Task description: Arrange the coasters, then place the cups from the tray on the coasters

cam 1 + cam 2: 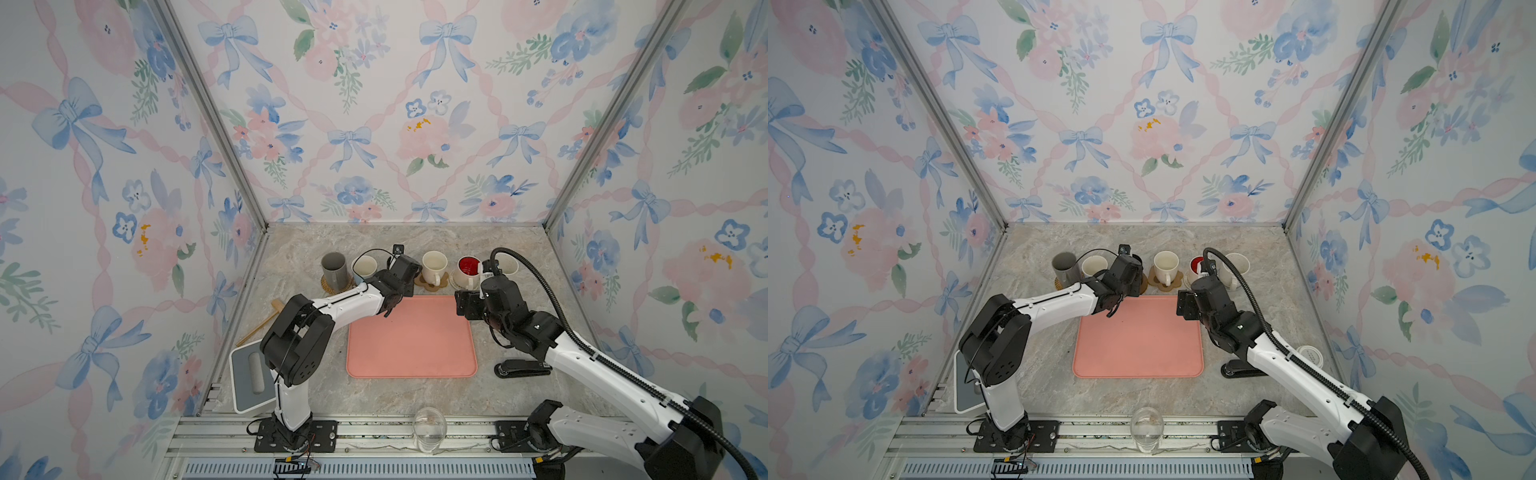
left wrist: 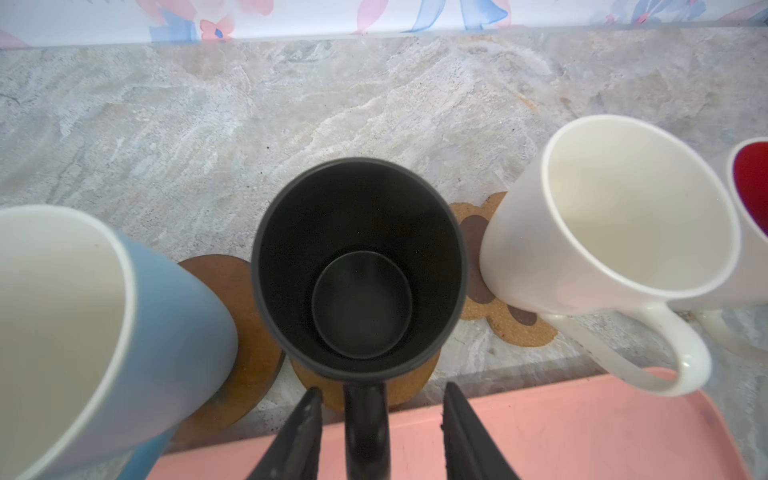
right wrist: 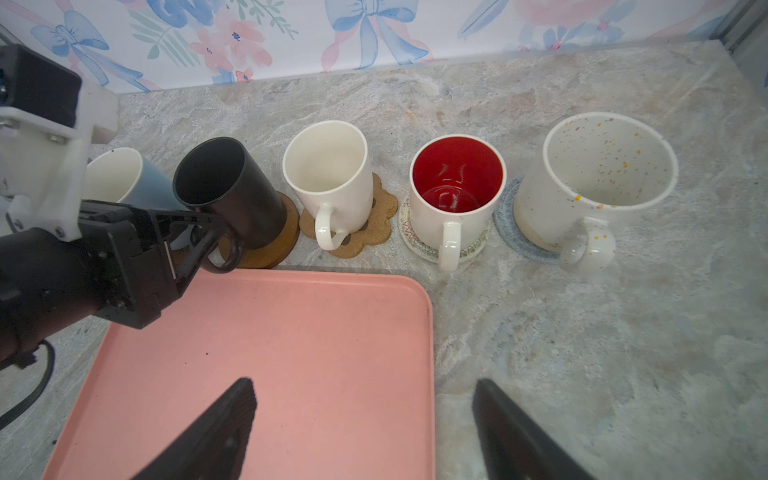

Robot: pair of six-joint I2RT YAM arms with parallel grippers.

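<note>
The black cup (image 2: pixel 359 266) stands on a brown round coaster (image 2: pixel 415 382) just behind the empty pink tray (image 1: pixel 411 345). My left gripper (image 2: pixel 382 388) is open, its fingers on either side of the cup's handle with a gap on each side. Along the same row stand a grey cup (image 1: pixel 333 266), a pale blue cup (image 2: pixel 83 332), a cream-white cup (image 3: pixel 328 174) on the paw-print coaster (image 3: pixel 376 232), a red-inside cup (image 3: pixel 457 187) and a speckled cream cup (image 3: pixel 602 178), each on a coaster. My right gripper (image 3: pixel 363 383) hangs open and empty over the tray's right edge.
A clear glass (image 1: pixel 429 428) stands at the table's front edge. A black stapler (image 1: pixel 521 368) lies right of the tray. At the left are a white and grey box (image 1: pixel 249 380) and a wooden mallet (image 1: pixel 266 322). The back wall is close behind the cups.
</note>
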